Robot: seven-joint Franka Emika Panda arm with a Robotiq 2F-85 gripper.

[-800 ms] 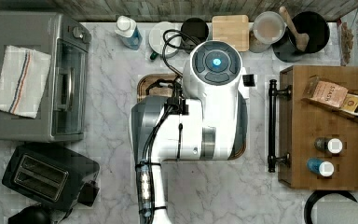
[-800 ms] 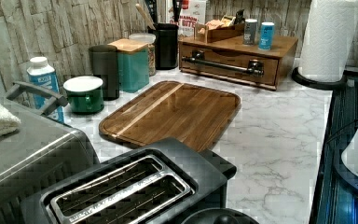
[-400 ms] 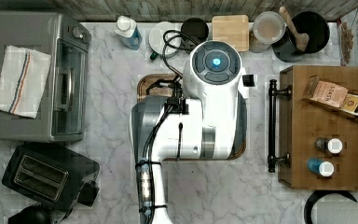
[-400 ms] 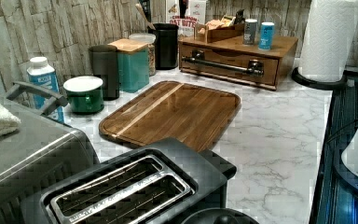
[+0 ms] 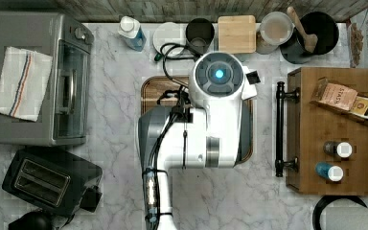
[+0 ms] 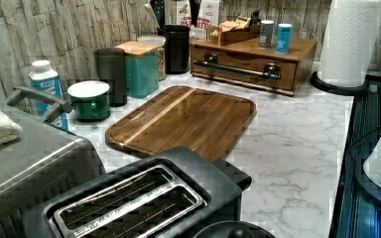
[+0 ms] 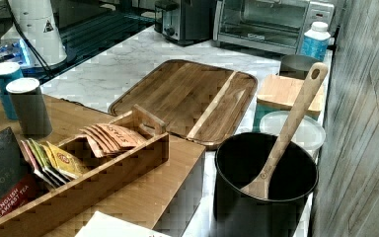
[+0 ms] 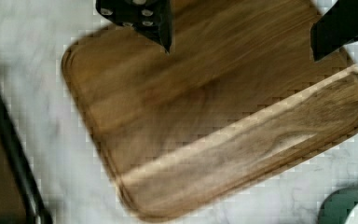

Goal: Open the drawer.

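The drawer [image 6: 238, 60] sits shut in a wooden box at the far end of the counter in the left view. Its long black bar handle [image 6: 235, 69] runs across the front. In the top view the handle [image 5: 280, 129] lies along the box's left side, to the right of my white arm [image 5: 211, 129]. My gripper [image 8: 240, 32] hangs open above the rounded cutting board [image 8: 205, 121], its two black fingers [image 8: 144, 18] wide apart with nothing between them. The black handle [image 8: 9, 154] appears at the edge of the wrist view, apart from the fingers.
A tea-bag holder [image 7: 98, 148] and two small bottles [image 5: 338, 149] stand on the box top. A black pot with a wooden spoon [image 7: 264, 182], canisters [image 6: 141, 67], a paper towel roll [image 6: 349, 42], toaster oven [image 5: 38, 79] and toaster [image 5: 48, 179] ring the marble counter.
My arm's head has shifted slightly toward the top view's bottom edge. The drawer and the other things on the counter have not moved.
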